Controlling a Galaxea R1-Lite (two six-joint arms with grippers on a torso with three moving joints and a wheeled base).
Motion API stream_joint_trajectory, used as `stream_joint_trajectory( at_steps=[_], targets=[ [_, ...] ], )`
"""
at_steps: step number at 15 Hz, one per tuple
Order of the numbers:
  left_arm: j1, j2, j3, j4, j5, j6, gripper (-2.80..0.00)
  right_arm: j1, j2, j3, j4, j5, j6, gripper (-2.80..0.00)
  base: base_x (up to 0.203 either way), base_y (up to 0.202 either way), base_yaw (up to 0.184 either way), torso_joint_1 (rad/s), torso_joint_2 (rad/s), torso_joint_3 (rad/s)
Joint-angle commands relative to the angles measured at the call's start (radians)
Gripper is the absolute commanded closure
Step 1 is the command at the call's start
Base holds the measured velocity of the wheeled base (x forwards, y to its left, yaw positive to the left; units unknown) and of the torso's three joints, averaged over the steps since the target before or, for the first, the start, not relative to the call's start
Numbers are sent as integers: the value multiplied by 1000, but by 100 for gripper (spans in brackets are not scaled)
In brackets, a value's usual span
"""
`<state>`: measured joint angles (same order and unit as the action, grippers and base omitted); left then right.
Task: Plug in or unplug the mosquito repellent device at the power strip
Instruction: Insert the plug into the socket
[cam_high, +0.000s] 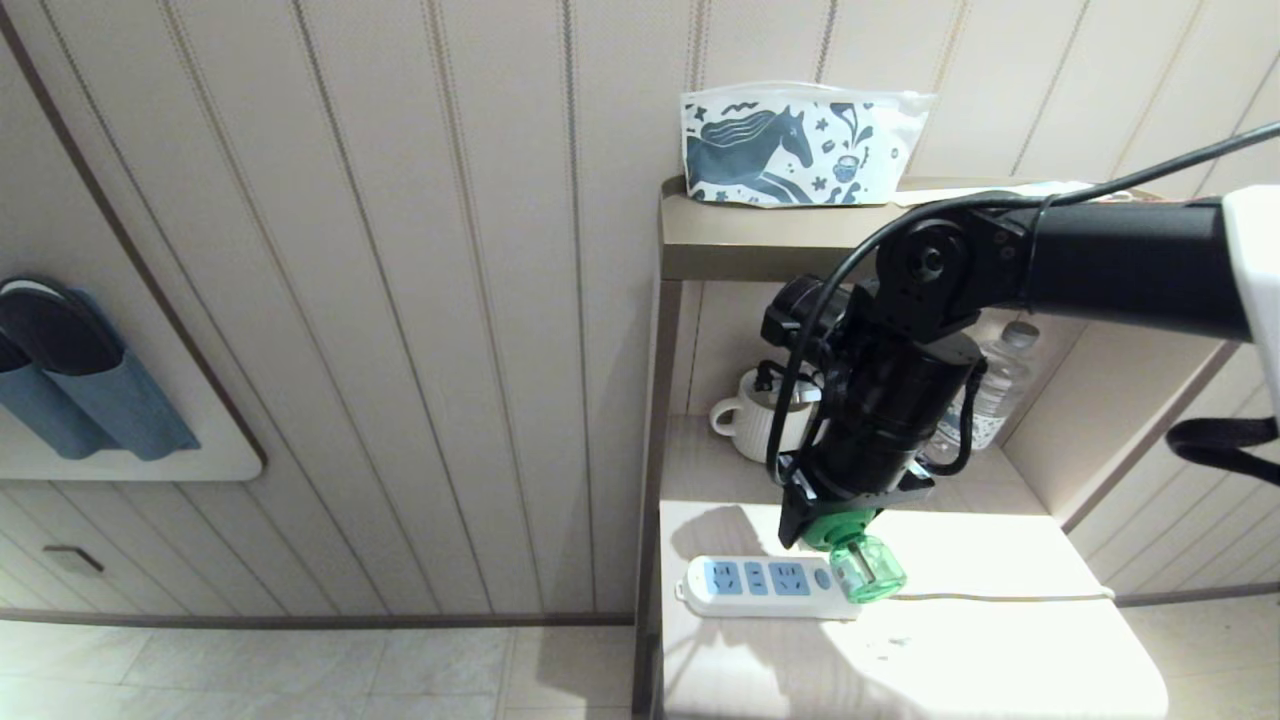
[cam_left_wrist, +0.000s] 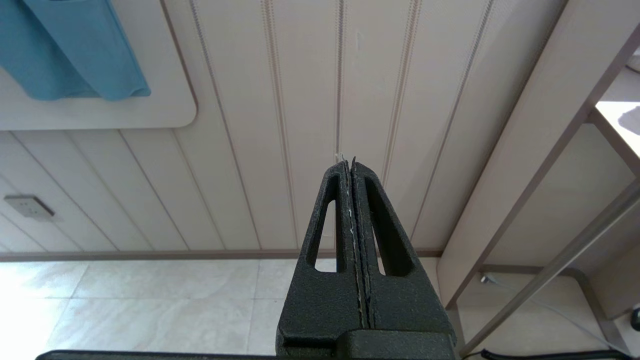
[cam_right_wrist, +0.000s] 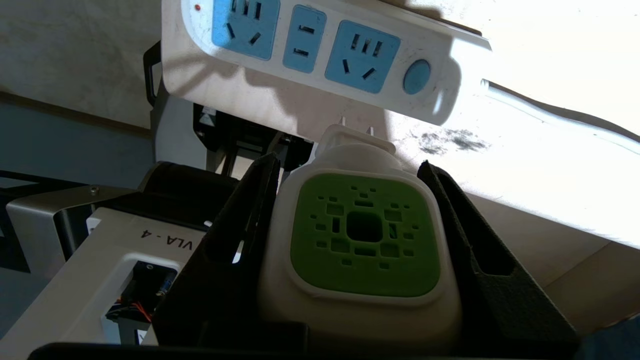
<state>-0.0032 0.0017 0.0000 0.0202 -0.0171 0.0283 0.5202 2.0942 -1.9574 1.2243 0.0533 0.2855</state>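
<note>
Holding the device (cam_right_wrist: 362, 235) by its white sides, my right claw (cam_high: 843, 525) is about half open around it, with the prongs bare and just clear of the strip (cam_high: 765, 586), which lies loose on the bench (cam_high: 980, 640). My worry is alignment: the device sits near the button end, not over a socket, so if I press down tilted or off-centre the prongs could miss, skid the strip along or twist the device in my grip. My left claw (cam_left_wrist: 353, 210) is closed, empty and parked well away.
</note>
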Motion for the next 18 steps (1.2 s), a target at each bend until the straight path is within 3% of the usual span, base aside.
stream_joint_trajectory(
  at_steps=[1,18],
  targets=[
    [0,1,0,0,0,-1,0,-6,30,3,9,3,0,0,0,0,0,0,0,0],
    [0,1,0,0,0,1,0,-11,139,9,2,0,-8,0,0,0,0,0,0,0]
  ],
)
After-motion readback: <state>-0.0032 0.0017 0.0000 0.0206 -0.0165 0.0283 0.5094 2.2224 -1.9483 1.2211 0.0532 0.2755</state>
